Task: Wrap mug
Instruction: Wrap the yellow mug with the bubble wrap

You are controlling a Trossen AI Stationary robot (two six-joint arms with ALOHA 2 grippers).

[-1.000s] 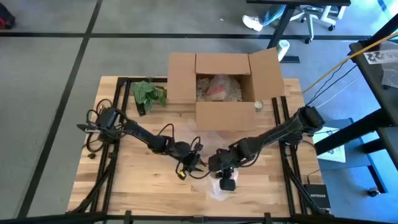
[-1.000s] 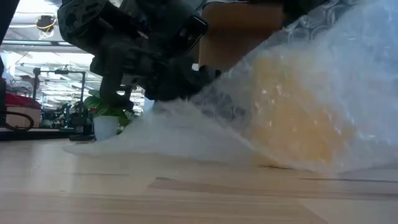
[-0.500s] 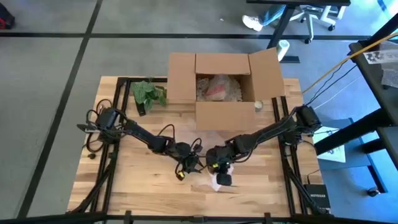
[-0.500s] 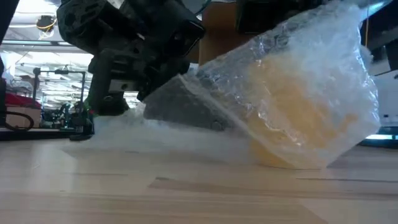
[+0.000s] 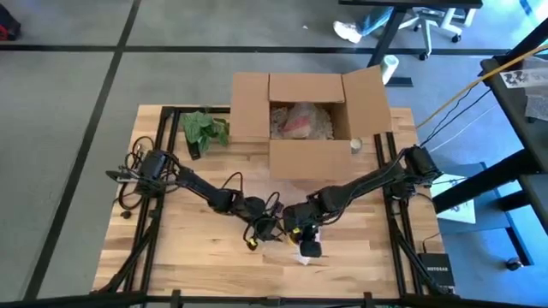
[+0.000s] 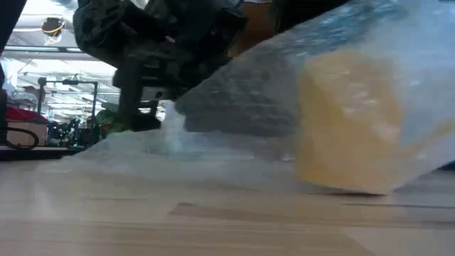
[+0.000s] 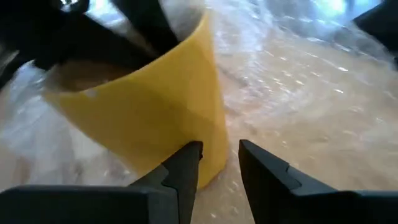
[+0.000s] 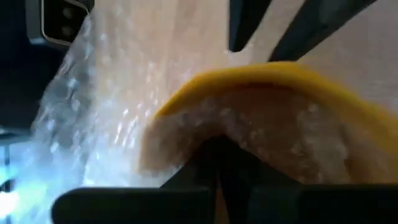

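The yellow mug (image 7: 143, 106) stands tilted on a sheet of clear bubble wrap (image 7: 311, 93) near the table's front middle. In the low view the mug (image 6: 348, 121) shows through the wrap (image 6: 234, 99) that lies over it. My right gripper (image 5: 305, 239) is at the mug's mouth, shut inside it, on the bubble wrap. My left gripper (image 7: 219, 152) stands just left of the mug, near its base, with a narrow gap between its fingers. Whether its finger (image 7: 186, 158) touches the mug's wall, I cannot tell. My right gripper tucks bubble wrap into the mug, where dark fingers (image 7: 146, 25) reach into the mouth. Bubble wrap lies inside the mug around them. The gripper itself hides the exact place of contact. The mug is tilted, with its base edge (image 6: 341, 186) down on the wrap.
An open cardboard box (image 5: 310, 120) with packing filler and a wrapped item stands at the far middle. A small potted plant (image 5: 204, 130) sits at the far left. Cables (image 5: 137, 184) lie along the left arm. Bare wood shows at the near left.
My right gripper has moved a little toward the table's left, toward my left gripper, pushing wrap into the mug. The mug has turned from lying slanted to standing more upright on its base edge. The bubble wrap still lies over it.
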